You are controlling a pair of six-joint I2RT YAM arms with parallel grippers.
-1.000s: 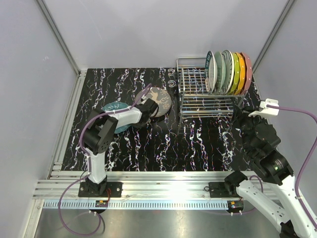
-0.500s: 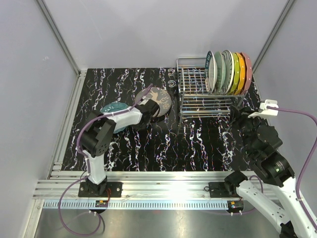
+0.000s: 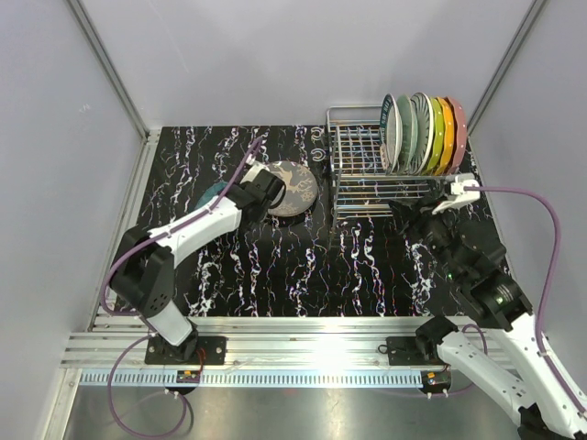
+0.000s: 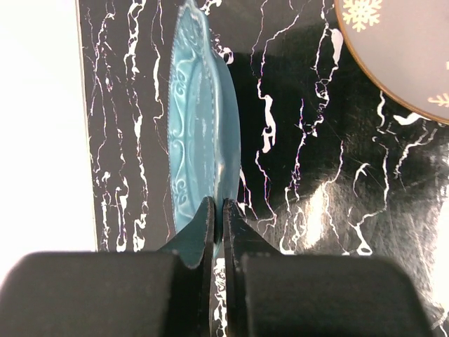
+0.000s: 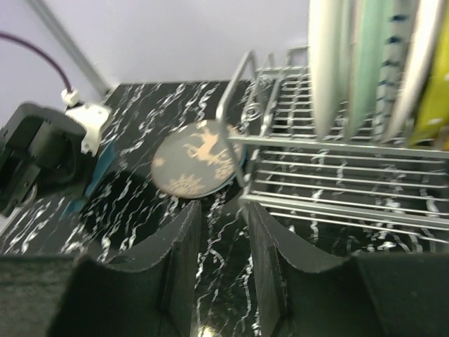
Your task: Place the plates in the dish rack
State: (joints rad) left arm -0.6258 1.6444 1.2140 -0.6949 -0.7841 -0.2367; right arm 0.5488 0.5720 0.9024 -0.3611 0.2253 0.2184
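Pinched shut on the teal plate's (image 4: 200, 133) rim, the left claw (image 4: 216, 210) is now tipping it up on edge, ready for the dish rack (image 3: 362, 158).

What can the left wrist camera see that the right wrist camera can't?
Only the left wrist view: the left end effector pinching the rim of the teal plate. Only the right wrist view: the dish rack with standing plates inside, seen past the open right end effector. Both: the dark patterned plate lying on the black marbled table.
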